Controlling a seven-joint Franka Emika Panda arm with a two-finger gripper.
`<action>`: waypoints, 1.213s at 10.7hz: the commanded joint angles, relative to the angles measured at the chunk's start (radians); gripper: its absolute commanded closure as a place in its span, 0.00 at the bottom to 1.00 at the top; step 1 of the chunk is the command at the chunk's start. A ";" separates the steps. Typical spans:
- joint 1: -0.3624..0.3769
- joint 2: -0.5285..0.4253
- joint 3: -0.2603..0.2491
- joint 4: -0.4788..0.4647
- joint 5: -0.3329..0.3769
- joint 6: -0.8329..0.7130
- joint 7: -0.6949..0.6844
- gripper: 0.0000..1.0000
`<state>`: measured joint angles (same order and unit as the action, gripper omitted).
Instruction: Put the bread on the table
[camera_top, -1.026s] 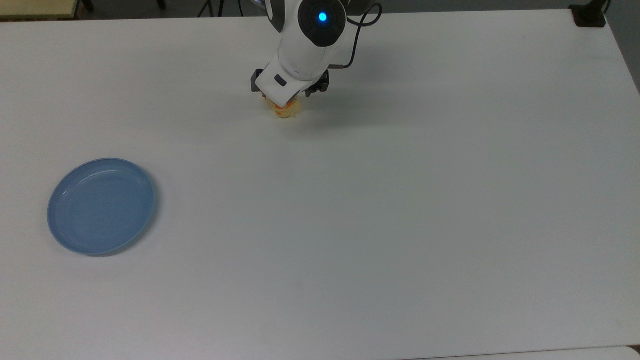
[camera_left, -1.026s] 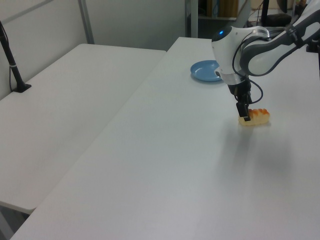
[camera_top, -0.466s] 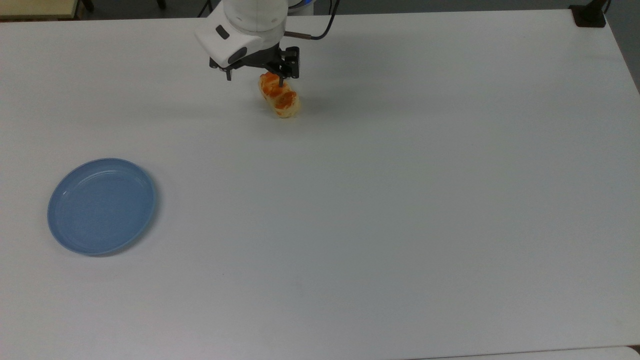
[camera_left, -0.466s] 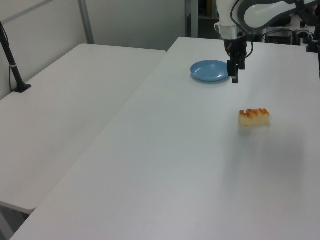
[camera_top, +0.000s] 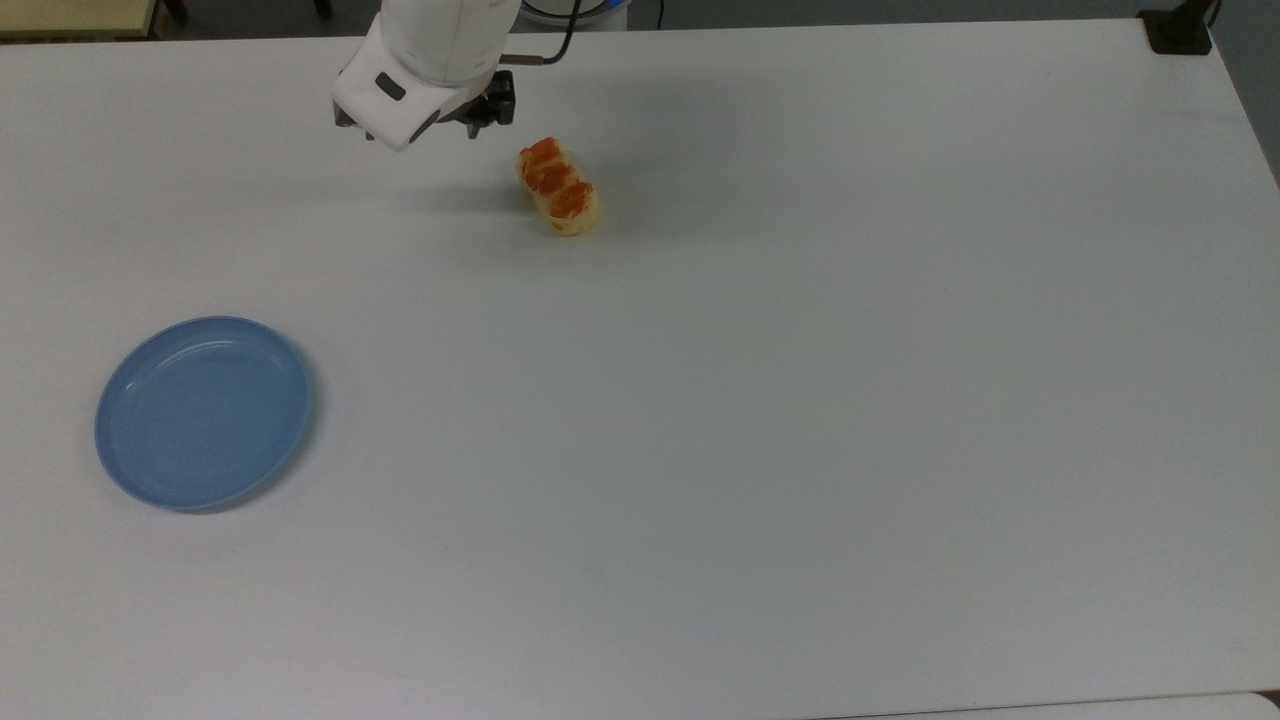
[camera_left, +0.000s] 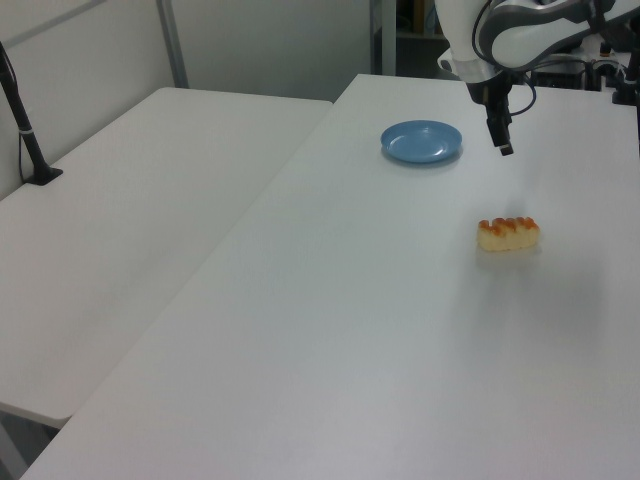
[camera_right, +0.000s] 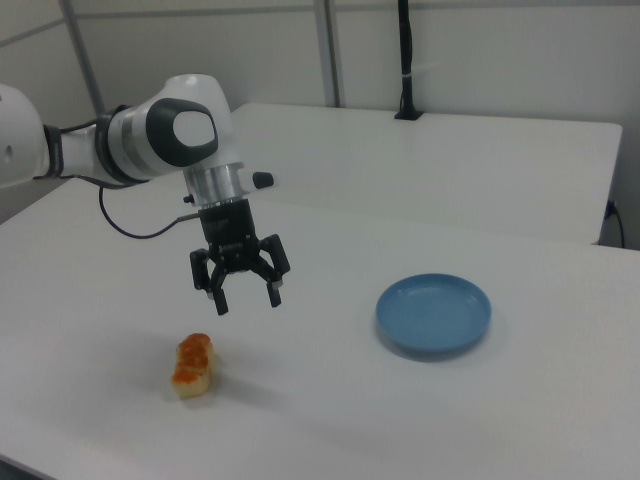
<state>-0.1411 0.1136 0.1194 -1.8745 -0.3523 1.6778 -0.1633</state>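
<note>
The bread (camera_top: 558, 187), a small tan roll with orange-brown patches, lies flat on the white table (camera_top: 800, 420) near the far edge in the top view. It also lies free on the table in the left view (camera_left: 509, 233) and in the right view (camera_right: 193, 365). My gripper (camera_right: 247, 298) hangs open above the table with nothing between its fingers, up and to the right of the bread in the right view. In the left view the gripper (camera_left: 503, 146) hovers beyond the bread. The arm's white hand (camera_top: 420, 88) sits left of the bread in the top view.
A round blue plate (camera_top: 203, 410) lies bare at the top view's left, also seen as the plate (camera_right: 434, 314) to the right of the gripper. A second white table (camera_left: 150, 200) adjoins this one. A black post (camera_top: 1180, 30) stands at the far right corner.
A second ago the gripper was down on the bread. It has let go, risen and moved toward the top view's left. The bread stays where it lay.
</note>
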 joint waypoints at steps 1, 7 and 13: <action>0.014 -0.009 0.006 -0.090 -0.094 -0.012 -0.073 0.00; 0.069 0.029 0.013 -0.192 -0.103 0.052 0.022 0.00; -0.032 -0.109 -0.013 -0.034 0.192 0.040 0.024 0.00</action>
<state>-0.1322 0.0930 0.1252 -1.9716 -0.2886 1.7131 -0.1425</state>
